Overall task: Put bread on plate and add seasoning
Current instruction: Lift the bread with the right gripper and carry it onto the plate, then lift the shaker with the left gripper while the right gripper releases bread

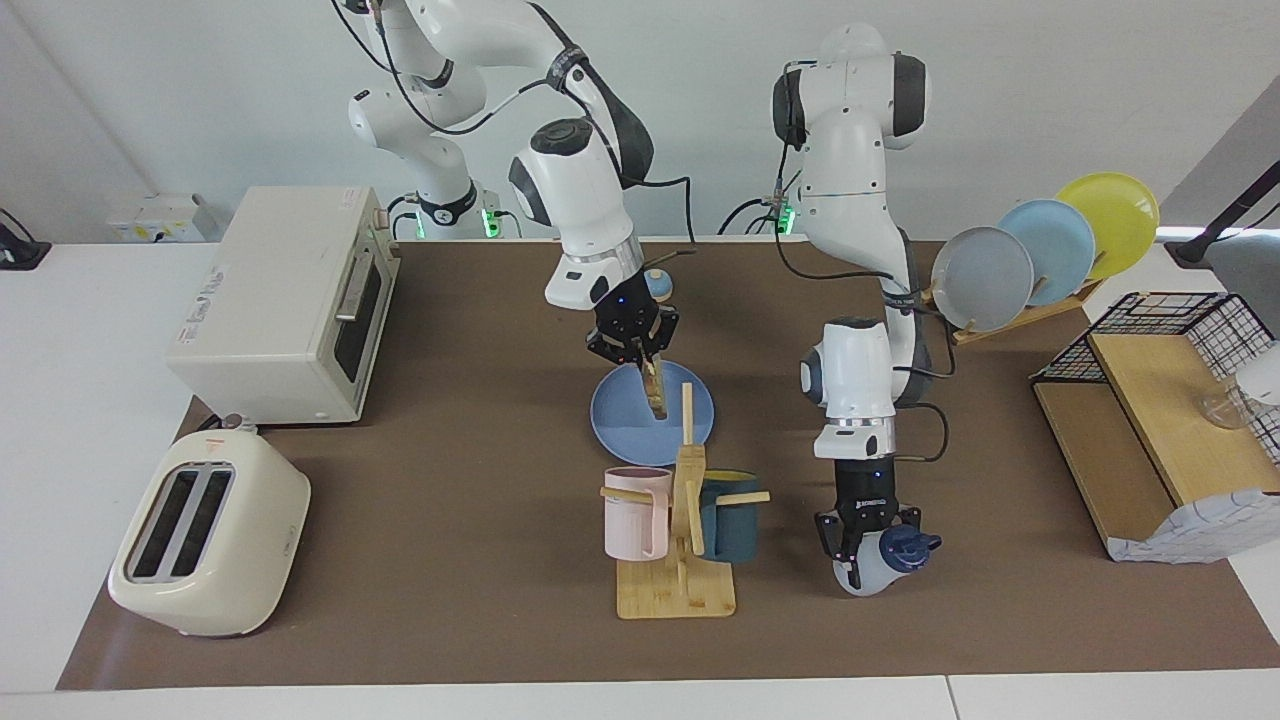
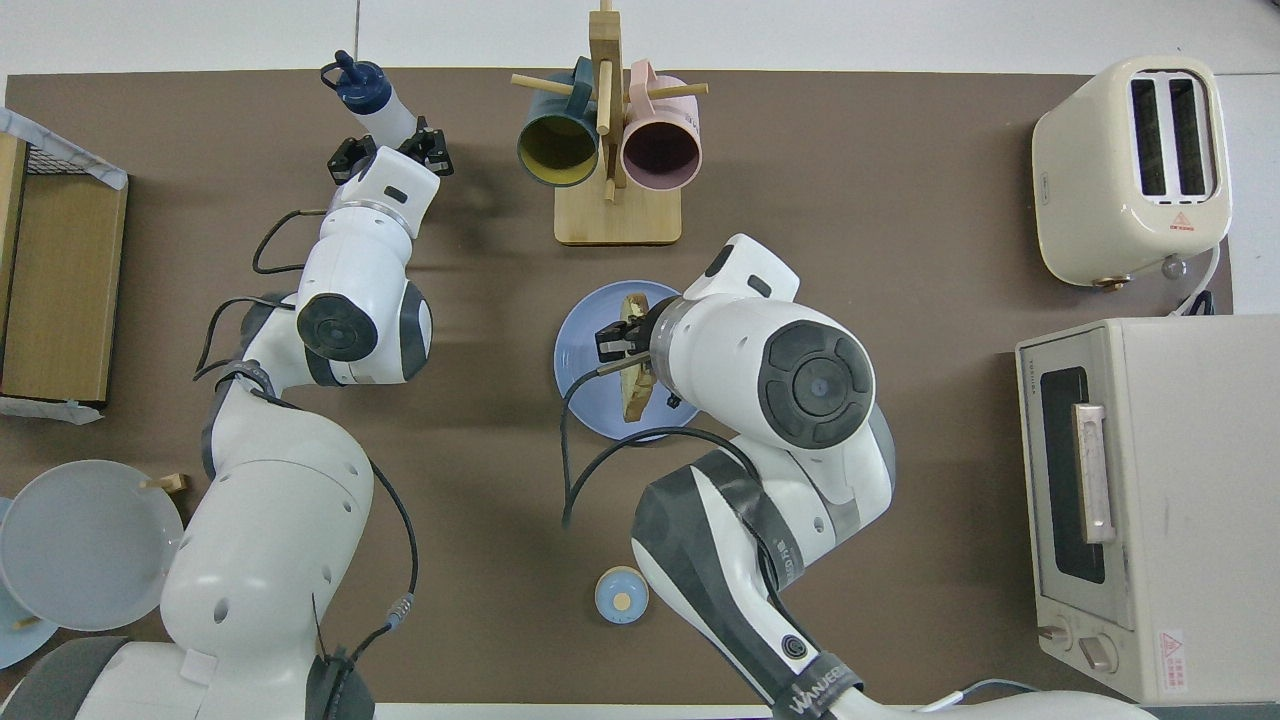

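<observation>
Blue plastic marks the plate (image 1: 625, 425), which lies flat near the middle of the brown table mat (image 1: 450, 520), nearer to the robots than the wooden mug rack (image 1: 680, 560). Over the plate the bread (image 1: 655, 388) is held on edge by the right gripper (image 1: 640, 358), whose fingers are clamped on its upper crust; the slice hangs downward, and its lower edge is still some way above the plate's surface. In the overhead view the bread (image 2: 634, 385) is seen over the middle of the plate (image 2: 585, 340), partly covered by the right arm's wrist.

Toward the left arm's end of the table, the seasoning (image 1: 885, 560) is gripped around its pale body by the left gripper (image 1: 865, 545), tilted, with the navy cap pointing away from the robots. In the overhead view the seasoning (image 2: 375, 100) is found at about ten o'clock from the plate.

A bell (image 2: 621, 595) is seen at six o'clock from the plate, and a toaster (image 2: 1130, 170) at about two o'clock.
</observation>
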Available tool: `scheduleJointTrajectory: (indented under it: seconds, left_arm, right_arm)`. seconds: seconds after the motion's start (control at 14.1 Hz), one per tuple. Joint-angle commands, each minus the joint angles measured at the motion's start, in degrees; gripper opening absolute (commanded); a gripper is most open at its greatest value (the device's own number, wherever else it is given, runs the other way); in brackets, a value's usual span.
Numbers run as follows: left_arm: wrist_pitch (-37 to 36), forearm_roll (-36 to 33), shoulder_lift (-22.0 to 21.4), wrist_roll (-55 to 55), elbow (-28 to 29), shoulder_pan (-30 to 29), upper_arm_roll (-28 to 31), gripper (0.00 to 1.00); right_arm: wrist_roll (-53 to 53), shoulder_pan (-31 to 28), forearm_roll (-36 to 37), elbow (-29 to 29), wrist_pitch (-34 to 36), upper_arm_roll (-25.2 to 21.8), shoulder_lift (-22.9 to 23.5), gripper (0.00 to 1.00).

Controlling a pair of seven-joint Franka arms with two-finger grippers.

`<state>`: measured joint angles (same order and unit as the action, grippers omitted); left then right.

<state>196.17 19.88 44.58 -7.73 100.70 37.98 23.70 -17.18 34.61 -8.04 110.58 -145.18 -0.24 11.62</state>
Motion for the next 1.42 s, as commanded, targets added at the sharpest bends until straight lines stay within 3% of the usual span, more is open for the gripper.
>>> scheduleJointTrajectory:
  seconds: [0.0,0.21,0.5,0.64,0.78,0.85,0.92,1.0,1.07,1.14,1.21,1.35]
  left_arm:
    - [-0.8,0.9,-1.7,3.6,0.8,0.3,0.4,0.0]
    - [-1.0,0.9,-3.4,5.7,1.7,0.2,0.3,0.0]
    - [-3.2,0.9,-6.4,9.9,3.8,0.2,0.5,0.0]
    - [-11.1,0.8,-11.1,14.6,4.8,-0.8,0.4,0.0]
    - [-24.3,0.8,-17.4,23.4,4.5,-3.1,0.2,0.0]
    - [-30.3,0.9,-20.5,28.2,4.4,-4.4,0.2,0.0]
    - [-35.0,0.9,-22.7,31.8,4.4,-5.2,0.2,0.0]
    - [-39.5,0.9,-25.1,35.3,4.5,-5.7,0.3,0.0]
    - [-44.2,0.9,-27.4,38.4,4.5,-6.7,0.3,0.0]
    - [-48.0,0.9,-29.4,41.1,4.5,-7.1,0.4,0.0]
    - [-51.6,0.9,-31.3,44.3,4.5,-7.7,0.5,0.0]
    - [-58.8,0.9,-34.8,51.2,4.6,-9.1,0.6,0.0]
  right_arm:
    - [-1.1,2.0,-1.1,1.3,-4.4,-0.1,1.5,0.0]
    - [-0.6,1.7,-1.1,1.9,-4.8,-0.2,1.4,0.0]
    - [0.2,1.2,-1.1,7.7,-7.6,-0.2,-0.1,0.0]
    - [0.7,0.7,-1.1,10.6,-8.5,-0.1,-1.0,0.0]
    - [0.7,-0.3,-1.1,11.9,-8.5,-0.2,-1.5,0.0]
    - [0.7,-0.6,-1.1,11.9,-8.5,-0.2,-1.5,0.1]
    - [0.7,-0.8,-1.1,11.9,-8.5,-0.1,-1.5,0.31]
    - [0.5,-0.9,-1.1,11.9,-8.4,-0.2,-1.5,0.37]
    - [0.6,-1.0,-1.1,11.9,-8.3,-0.2,-1.5,0.5]
    - [0.8,-1.1,-1.1,11.9,-8.1,-0.2,-1.5,0.83]
    - [0.9,-1.2,-1.1,11.6,-8.0,-0.3,-1.5,1.0]
    - [0.8,-1.9,-1.1,10.5,-7.4,-0.3,-1.5,1.0]
